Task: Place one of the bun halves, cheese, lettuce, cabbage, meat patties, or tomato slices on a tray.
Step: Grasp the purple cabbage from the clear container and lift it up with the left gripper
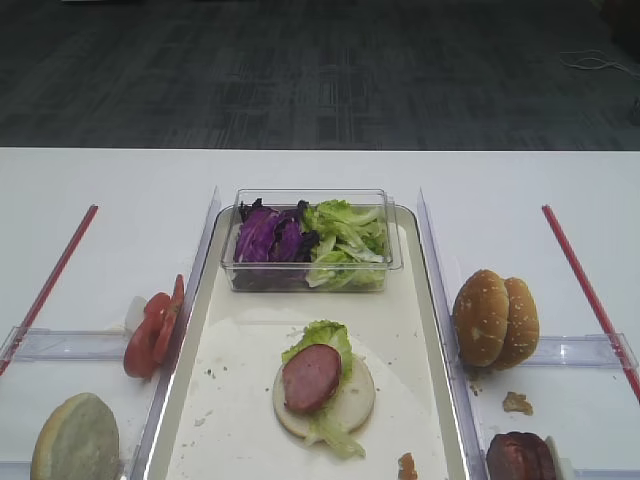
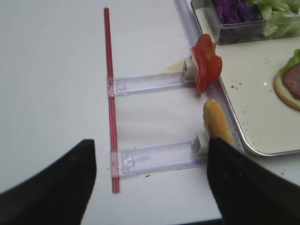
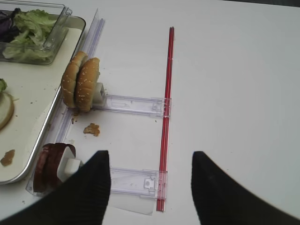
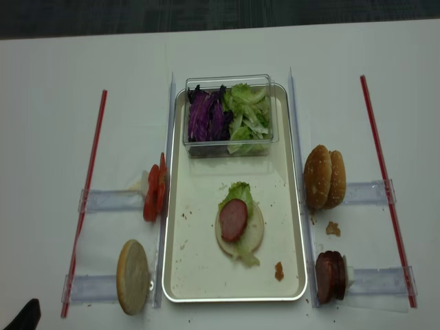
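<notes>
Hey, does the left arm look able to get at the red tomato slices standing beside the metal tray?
Probably yes: the left gripper is open, though a bun half stands between it and the red tomato slices.

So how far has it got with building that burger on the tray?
Already on the tray: a pale bun base with lettuce and a pink slice on top. Nothing is in hand: the left hand and right hand both hover open beside the tray. Tomato slices, meat patties, cabbage and other bun halves wait.
</notes>
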Tool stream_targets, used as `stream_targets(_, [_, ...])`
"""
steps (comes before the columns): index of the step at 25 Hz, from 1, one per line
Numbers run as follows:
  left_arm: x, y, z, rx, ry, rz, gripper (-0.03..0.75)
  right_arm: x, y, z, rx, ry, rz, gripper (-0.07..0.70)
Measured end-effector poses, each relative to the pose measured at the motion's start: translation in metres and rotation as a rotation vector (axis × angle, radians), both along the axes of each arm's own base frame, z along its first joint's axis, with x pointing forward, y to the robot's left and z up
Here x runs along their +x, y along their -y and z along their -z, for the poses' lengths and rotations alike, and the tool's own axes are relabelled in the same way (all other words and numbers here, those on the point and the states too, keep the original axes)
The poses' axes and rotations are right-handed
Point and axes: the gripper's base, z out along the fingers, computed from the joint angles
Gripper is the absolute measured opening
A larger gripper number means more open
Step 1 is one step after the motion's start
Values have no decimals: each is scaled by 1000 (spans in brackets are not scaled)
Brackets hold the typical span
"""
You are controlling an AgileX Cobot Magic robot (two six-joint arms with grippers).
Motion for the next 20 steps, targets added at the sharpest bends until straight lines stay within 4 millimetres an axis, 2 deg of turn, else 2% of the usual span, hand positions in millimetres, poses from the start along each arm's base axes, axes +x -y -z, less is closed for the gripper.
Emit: stream_targets(20, [0,0,0,0,0,0,474,0,0,0,0,0,0,412])
